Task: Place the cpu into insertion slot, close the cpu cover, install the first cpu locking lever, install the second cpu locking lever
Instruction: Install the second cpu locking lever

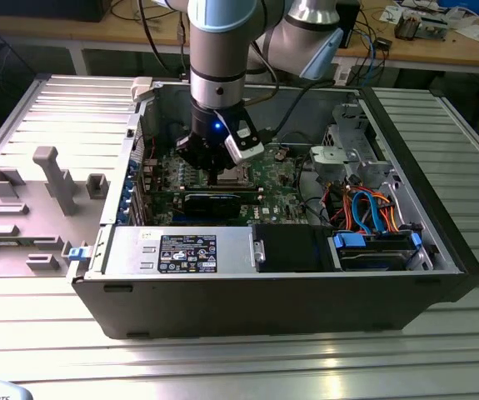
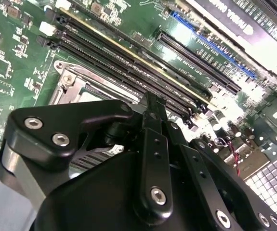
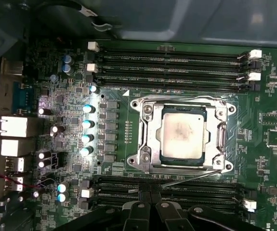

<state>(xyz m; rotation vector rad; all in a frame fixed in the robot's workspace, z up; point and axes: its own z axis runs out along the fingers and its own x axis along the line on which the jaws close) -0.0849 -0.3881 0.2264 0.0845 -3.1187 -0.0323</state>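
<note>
Exterior view: an open desktop computer case [image 1: 281,283] lies on its side on a ribbed grey metal worktop [image 1: 222,358]. A wooden bench [image 1: 439,50] strewn with cables runs behind it. The robot arm [image 1: 218,50] reaches down into the case, its black hand [image 1: 214,162] low over the green motherboard [image 1: 272,179]. A grey tray of fixture blocks [image 1: 31,208] sits on the exterior view's left. Inside the case, a power supply [image 1: 181,250] lies along the near wall, and blue and orange cables [image 1: 372,208] bunch near a drive bay on the exterior view's right.

Second wrist view: the hand's black linkages [image 2: 152,163] block much of the board; the fingers meet at a narrow tip, closed on nothing visible. Long black memory slots [image 2: 128,62] run past them.

First wrist view: the cpu [image 3: 184,134], dull silver, sits in the insertion slot [image 3: 163,160]. The cpu cover [image 3: 148,139] lies flat around it, framing the chip. A thin locking lever [image 3: 191,178] slants along the socket's edge beside the memory slots [image 3: 177,192]. The hand [image 3: 150,207] is just beside that edge.
</note>
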